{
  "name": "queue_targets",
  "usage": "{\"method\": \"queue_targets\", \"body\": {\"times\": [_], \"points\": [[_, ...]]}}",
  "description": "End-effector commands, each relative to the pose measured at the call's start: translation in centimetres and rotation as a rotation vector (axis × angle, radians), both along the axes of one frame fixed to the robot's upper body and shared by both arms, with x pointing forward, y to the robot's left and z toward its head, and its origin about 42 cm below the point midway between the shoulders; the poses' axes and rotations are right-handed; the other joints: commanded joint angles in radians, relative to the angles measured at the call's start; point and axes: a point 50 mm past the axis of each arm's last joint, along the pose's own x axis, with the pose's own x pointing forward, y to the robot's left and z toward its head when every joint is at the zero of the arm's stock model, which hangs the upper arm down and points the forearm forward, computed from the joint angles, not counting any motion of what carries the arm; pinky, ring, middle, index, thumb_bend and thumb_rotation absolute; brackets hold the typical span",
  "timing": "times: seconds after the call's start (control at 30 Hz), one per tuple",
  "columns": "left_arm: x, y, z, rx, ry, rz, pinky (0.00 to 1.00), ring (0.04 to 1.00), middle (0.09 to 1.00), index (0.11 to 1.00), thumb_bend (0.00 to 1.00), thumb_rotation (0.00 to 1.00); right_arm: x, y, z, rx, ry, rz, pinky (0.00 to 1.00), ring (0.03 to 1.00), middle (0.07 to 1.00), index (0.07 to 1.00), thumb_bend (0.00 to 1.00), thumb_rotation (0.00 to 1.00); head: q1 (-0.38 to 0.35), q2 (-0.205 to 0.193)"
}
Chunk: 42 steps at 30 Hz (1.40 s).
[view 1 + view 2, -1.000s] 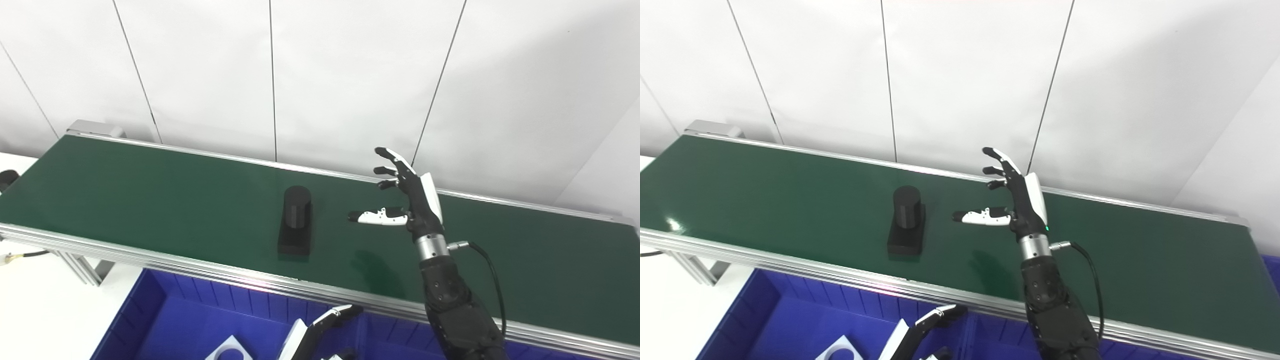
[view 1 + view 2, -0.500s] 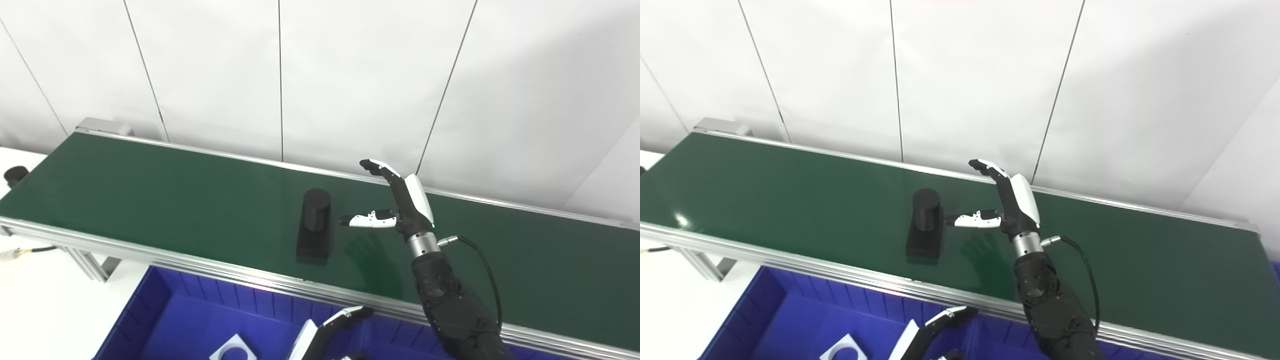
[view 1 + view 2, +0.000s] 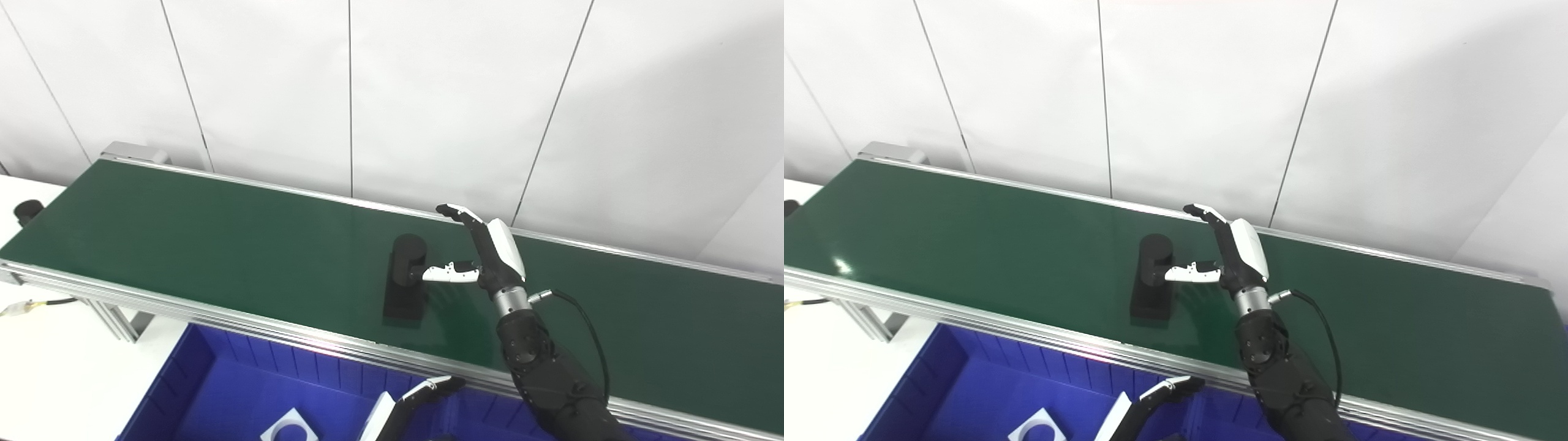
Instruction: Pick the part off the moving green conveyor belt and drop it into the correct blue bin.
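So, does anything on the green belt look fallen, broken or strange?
Nothing stands out. The black cylinder-on-base part stands upright on the green conveyor belt, and the right robot hand is open beside it.

black part carried rightward, now meeting right robot hand thumb

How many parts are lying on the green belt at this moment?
1: the black part sits mid-belt, beside the right hand. A white piece lies in the blue bin, not on the belt.
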Motion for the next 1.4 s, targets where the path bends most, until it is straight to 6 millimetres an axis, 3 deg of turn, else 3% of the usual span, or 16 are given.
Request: {"method": "queue_targets", "body": {"times": [0.0, 0.3, 0.43, 0.53, 0.67, 0.7, 0.73, 0.8, 0.83, 0.97, 1.37], "points": [[0.3, -0.9, 1.4, -0.062, -0.058, -0.011, 0.79, 0.806, 0.803, 0.785, 0.80, 0.96, 1.3, 1.6, 3.2, 0.037, -0.084, 0.054, 0.71, 0.806, 0.821, 0.795, 1.00, 0.36, 0.002, 0.000], [0.0, -0.7, 1.5, -0.063, -0.060, -0.014, 0.78, 0.810, 0.812, 0.787, 0.82, 0.95, 0.9, 2.2, 2.2, 0.027, -0.037, 0.067, 0.73, 0.818, 0.824, 0.792, 1.00, 0.35, 0.001, 0.009], [-0.1, -0.6, 1.5, -0.066, -0.057, -0.015, 0.78, 0.811, 0.811, 0.787, 0.82, 0.95, 0.7, 2.3, 1.8, 0.031, -0.019, 0.073, 0.69, 0.764, 0.792, 0.781, 1.00, 0.32, -0.004, 0.011], [-0.1, -0.6, 1.5, -0.058, -0.063, -0.019, 0.78, 0.814, 0.814, 0.790, 0.81, 0.95, 0.5, 2.3, 1.4, 0.057, 0.013, 0.077, 0.59, 0.672, 0.755, 0.761, 0.99, 0.26, -0.006, 0.012], [0.0, -0.6, 1.5, -0.055, -0.066, -0.020, 0.78, 0.808, 0.807, 0.790, 0.79, 0.95, 0.2, 2.1, 0.6, 0.063, 0.033, 0.061, 0.41, 0.508, 0.686, 0.703, 0.89, 0.03, -0.007, 0.013], [-0.1, -0.6, 1.5, -0.055, -0.065, -0.020, 0.78, 0.807, 0.805, 0.790, 0.79, 0.96, 0.1, 2.1, 0.5, 0.060, 0.035, 0.052, 0.40, 0.487, 0.676, 0.691, 0.81, 0.02, -0.007, 0.013], [-0.1, -0.6, 1.5, -0.058, -0.062, -0.019, 0.78, 0.805, 0.802, 0.788, 0.79, 0.95, 0.1, 2.0, 0.3, 0.056, 0.034, 0.041, 0.38, 0.466, 0.659, 0.671, 0.62, 0.01, -0.008, 0.014], [-0.1, -0.6, 1.5, -0.065, -0.056, -0.018, 0.78, 0.805, 0.800, 0.787, 0.79, 0.95, 0.1, 1.9, 0.0, 0.037, 0.031, 0.017, 0.37, 0.460, 0.651, 0.663, 0.57, 0.00, -0.011, 0.016], [-0.1, -0.6, 1.5, -0.069, -0.052, -0.018, 0.78, 0.805, 0.798, 0.787, 0.78, 0.93, 0.1, 1.9, -0.1, 0.026, 0.028, 0.006, 0.38, 0.419, 0.558, 0.602, 0.53, 0.00, -0.011, 0.016], [-0.1, -0.6, 1.5, -0.067, -0.054, -0.023, 0.78, 0.803, 0.797, 0.790, 0.78, 0.93, 0.1, 1.7, -0.5, -0.034, 0.019, -0.005, 0.35, 0.383, 0.469, 0.535, 0.51, 0.00, -0.015, 0.016], [-0.2, -0.5, 1.5, -0.072, -0.040, -0.029, 0.79, 0.806, 0.799, 0.794, 0.75, 0.92, 0.0, 1.1, -0.7, -0.075, 0.006, 0.005, 0.37, 0.392, 0.464, 0.506, 0.52, 0.00, -0.020, 0.016]]}}
